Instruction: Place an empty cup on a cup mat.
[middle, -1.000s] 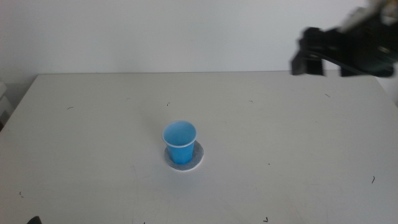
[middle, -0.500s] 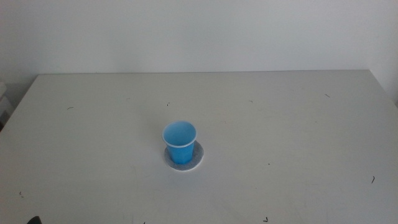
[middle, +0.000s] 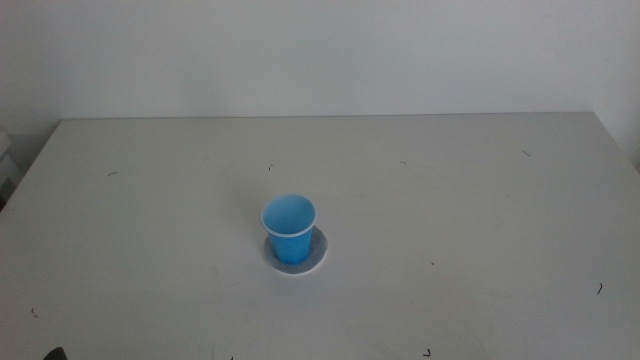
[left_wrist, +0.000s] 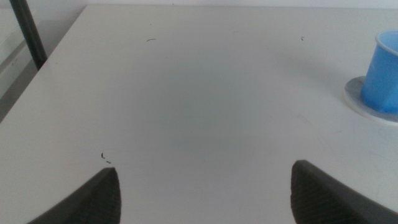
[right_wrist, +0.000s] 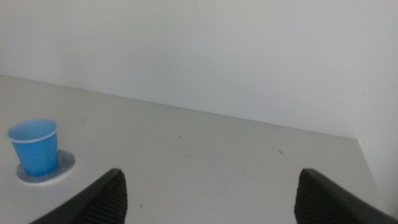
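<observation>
The blue cup (middle: 289, 229) stands upright on the round grey cup mat (middle: 316, 257) near the middle of the table, and nothing shows inside it. Both wrist views catch the pair too: cup (left_wrist: 385, 73) on mat (left_wrist: 357, 93), and cup (right_wrist: 35, 146) on mat (right_wrist: 64, 163). My left gripper (left_wrist: 202, 191) is open, low over bare table well short of the cup. My right gripper (right_wrist: 210, 194) is open too, raised and far from the cup. Only the tip of my left gripper appears in the middle view.
The white table (middle: 450, 200) runs back to a plain white wall. A dark post (left_wrist: 26, 31) stands beyond the table's edge in the left wrist view.
One second ago the right arm was at the upper right of the middle view; it has since withdrawn out of that view. Cup and mat have not moved.
</observation>
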